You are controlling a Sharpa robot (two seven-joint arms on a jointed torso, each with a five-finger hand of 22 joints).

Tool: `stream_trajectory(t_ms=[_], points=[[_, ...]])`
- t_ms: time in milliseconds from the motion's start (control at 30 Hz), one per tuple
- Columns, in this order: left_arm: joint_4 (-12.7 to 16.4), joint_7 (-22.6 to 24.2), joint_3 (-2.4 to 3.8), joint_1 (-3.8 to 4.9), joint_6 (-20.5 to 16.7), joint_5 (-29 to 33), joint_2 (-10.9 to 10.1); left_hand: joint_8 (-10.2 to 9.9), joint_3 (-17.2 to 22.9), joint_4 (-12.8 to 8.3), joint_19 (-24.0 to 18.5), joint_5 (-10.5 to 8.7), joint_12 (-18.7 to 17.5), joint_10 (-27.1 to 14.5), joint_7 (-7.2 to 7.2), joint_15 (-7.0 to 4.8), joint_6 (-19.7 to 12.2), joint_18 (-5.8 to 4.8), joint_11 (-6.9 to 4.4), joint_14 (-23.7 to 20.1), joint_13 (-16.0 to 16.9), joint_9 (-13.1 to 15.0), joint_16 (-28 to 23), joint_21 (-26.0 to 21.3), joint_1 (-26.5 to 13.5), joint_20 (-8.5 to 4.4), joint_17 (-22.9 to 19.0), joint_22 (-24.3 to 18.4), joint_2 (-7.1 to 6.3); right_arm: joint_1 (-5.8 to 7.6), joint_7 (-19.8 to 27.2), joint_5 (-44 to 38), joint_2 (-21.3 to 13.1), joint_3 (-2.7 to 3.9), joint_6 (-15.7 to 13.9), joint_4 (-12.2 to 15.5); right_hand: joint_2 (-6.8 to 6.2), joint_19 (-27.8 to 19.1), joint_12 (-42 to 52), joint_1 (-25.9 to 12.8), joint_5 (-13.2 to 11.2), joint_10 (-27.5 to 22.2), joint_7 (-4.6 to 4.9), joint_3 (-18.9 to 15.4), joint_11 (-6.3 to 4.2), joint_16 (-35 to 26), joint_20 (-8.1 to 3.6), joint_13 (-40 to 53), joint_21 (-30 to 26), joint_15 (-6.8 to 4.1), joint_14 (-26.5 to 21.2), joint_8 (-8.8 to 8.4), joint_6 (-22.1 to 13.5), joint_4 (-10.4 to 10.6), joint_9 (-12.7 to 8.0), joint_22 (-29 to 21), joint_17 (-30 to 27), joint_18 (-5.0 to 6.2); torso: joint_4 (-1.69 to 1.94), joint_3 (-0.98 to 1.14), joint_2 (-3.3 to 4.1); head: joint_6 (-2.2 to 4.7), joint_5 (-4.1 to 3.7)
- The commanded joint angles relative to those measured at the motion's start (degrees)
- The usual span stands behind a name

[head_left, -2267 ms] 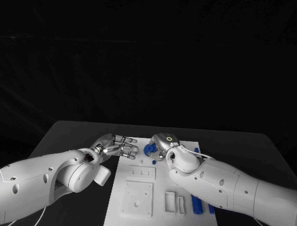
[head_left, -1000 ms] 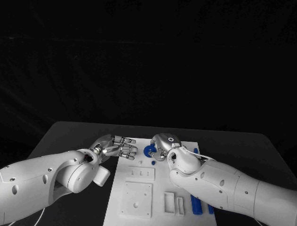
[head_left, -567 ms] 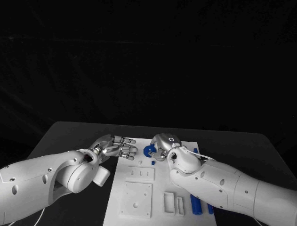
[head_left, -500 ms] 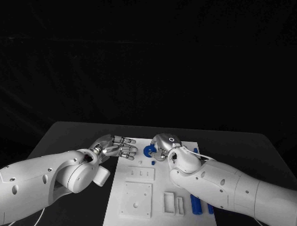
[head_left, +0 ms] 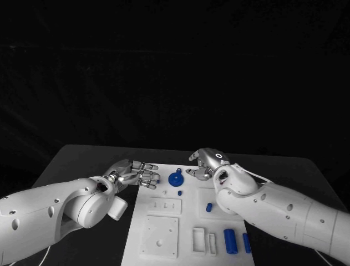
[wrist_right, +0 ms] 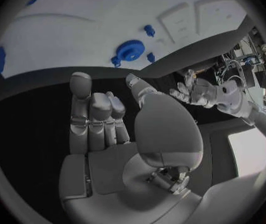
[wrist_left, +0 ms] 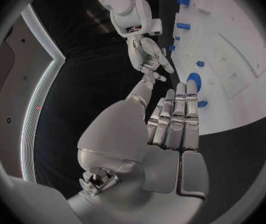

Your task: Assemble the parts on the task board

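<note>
Both hands are hovering empty at the far end of the task board (head_left: 163, 235): the left hand (head_left: 135, 173) with fingers loosely curled, the right hand (head_left: 207, 162) with fingers apart. A round blue part (head_left: 176, 179) is standing on the board between them, with small blue pegs (head_left: 236, 242) lying near the round part and on the white plate at the right. The job looks to be between placements, and the next move calls for reaching to a loose peg and closing the fingers on it.

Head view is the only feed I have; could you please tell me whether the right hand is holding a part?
Observer: No. The right wrist view shows the right hand with a bare palm, its fingers extended and nothing between them.
Operator: Thank you. And the left hand?
Observer: The left wrist view shows the left hand likewise holding nothing, its fingers lying side by side.
Operator: Is anything touching the round blue part?
Observer: No. In the right wrist view the round blue part lies on the task board, apart from those fingers.
</note>
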Motion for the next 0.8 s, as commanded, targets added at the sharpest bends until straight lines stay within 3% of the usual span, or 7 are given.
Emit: stream_trajectory(t_ms=[33, 267, 333, 400, 533, 633, 800], points=[[0.3, 0.8, 0.06, 0.04, 0.3, -0.1, -0.3, 0.1, 0.0, 0.4, 0.4, 0.38, 0.3, -0.1, -0.05, 0.04, -0.4, 0.12, -0.01, -0.3, 0.1, 0.0, 0.0, -0.3, -0.3, 0.12, 0.1, -0.1, -0.3, 0.67, 4.6, 4.4, -1.9, 0.72, -1.2, 1.6, 0.33, 2.5, 0.4, 0.0, 0.5, 0.0, -0.02, -0.3, -0.02, 0.2, 0.09, 0.1, 0.3, 0.1, 0.0, -0.22, -0.3, -0.2, 0.0, 0.1, 0.1, 1.04, -0.79, 0.19, -0.09, 0.39, 0.38], [0.2, 1.4, 0.07, 0.04, 0.8, 0.0, -0.6, 0.1, 0.1, 0.3, 0.4, 0.47, 0.3, -0.1, -0.06, 0.04, -0.3, 0.13, -0.01, -0.3, 0.1, 0.0, 0.0, -0.3, -0.3, 0.1, 0.1, 0.0, -0.26, 2.31, 9.4, 11.0, -8.0, 3.85, 1.4, 4.5, 0.73, 2.4, 0.5, 0.3, 0.0, 0.1, 0.01, -0.7, 0.06, 0.4, 0.14, 0.3, 0.6, 0.15, 0.0, -0.2, 0.4, -1.1, 0.0, 0.3, 0.3, 1.0, -1.53, 0.5, -0.38, 0.43, 0.27], [0.1, 1.4, 0.06, 0.03, 1.1, 0.1, -0.7, 0.1, 0.2, 0.3, 0.3, 0.51, 0.1, 2.9, -0.17, -0.09, -0.2, 0.08, -0.56, -0.3, 0.0, 0.0, 0.0, -0.4, -0.5, 0.02, 0.1, 0.0, 0.14, 2.46, 11.6, 12.8, -9.4, 4.47, 2.0, 4.6, 1.47, 2.4, 0.6, 0.7, -0.7, 0.0, -0.03, -2.6, 0.2, 0.4, 0.23, 0.4, 0.4, 0.25, 0.0, -0.18, 0.0, -1.5, 0.0, 0.4, 0.3, 1.02, -1.76, 0.65, -0.43, 0.51, 0.04], [0.0, 1.5, 0.06, 0.03, 1.3, 0.1, -0.7, 0.1, 0.4, 0.2, 0.3, 0.55, 0.2, 5.6, -0.32, -0.28, -0.2, -0.03, -1.24, -0.1, 0.1, 0.0, 0.0, -0.4, -0.6, -0.12, 0.1, 0.0, 0.58, 2.54, 13.8, 14.6, -10.6, 4.85, 2.8, 4.3, 1.99, 2.3, 0.6, 1.3, -1.6, 0.0, 0.1, -4.3, 0.31, 0.3, 0.31, 0.4, 0.3, 0.29, 0.0, -0.19, -0.1, -1.9, 0.0, 0.4, 0.3, 1.03, -1.98, 0.79, -0.43, 0.59, 0.06], [-0.1, 1.9, 0.06, 0.02, 1.4, 0.1, -0.9, 0.1, 0.5, -0.5, 0.3, 0.54, 0.3, 5.4, -0.33, -0.27, 0.0, -0.26, -1.18, -0.1, 0.1, 0.1, -0.1, -0.4, -1.0, -0.23, 0.1, 0.0, 0.72, 2.43, 19.6, 20.8, -12.3, 5.34, 5.4, 1.9, 2.9, 2.2, 0.4, 2.9, -0.8, -0.4, 0.03, -6.7, 0.19, -0.1, 0.26, 0.2, -0.3, 0.23, -0.1, -0.14, 1.5, -3.0, 0.1, 0.4, 0.1, 1.01, -2.59, 1.11, -0.54, 0.5, 0.47], [-0.1, 2.2, 0.06, -0.05, 1.5, 0.1, -1.1, 0.1, 0.4, -0.7, 0.2, 0.51, 0.2, 4.0, -0.26, -0.15, 0.1, -0.27, -0.82, -0.3, 0.1, 0.1, -0.1, -0.5, -1.0, -0.14, 0.1, 0.0, 0.58, 1.86, 22.6, 25.9, -13.0, 5.48, 7.1, -0.4, 3.67, 2.3, 0.6, 4.2, 2.0, -0.4, 0.0, -7.0, 0.1, 0.3, 0.17, 0.4, 0.0, 0.14, -0.1, -0.1, 2.0, -4.5, 0.1, 0.7, 0.7, 1.05, -3.04, 1.43, -0.61, 0.39, 0.7], [0.0, 2.3, 0.06, -0.15, 1.8, 0.4, -1.3, 0.1, 0.3, -0.6, 0.1, 0.55, 0.2, 3.7, -0.16, -0.08, -0.6, -0.25, -0.68, -0.4, 0.1, 0.0, -0.1, -0.6, -1.3, -0.05, 0.1, -0.1, 0.64, 0.99, 26.8, 29.5, -13.3, 5.57, 10.8, -4.8, 4.71, 2.1, 0.0, 4.5, 2.7, -0.9, -0.48, -8.6, -0.41, -0.4, -0.08, -0.1, -0.5, -0.16, -0.2, -0.14, 1.4, -7.3, 0.1, 1.1, 0.6, 0.58, -3.2, 1.63, -0.6, 0.19, 0.46]])
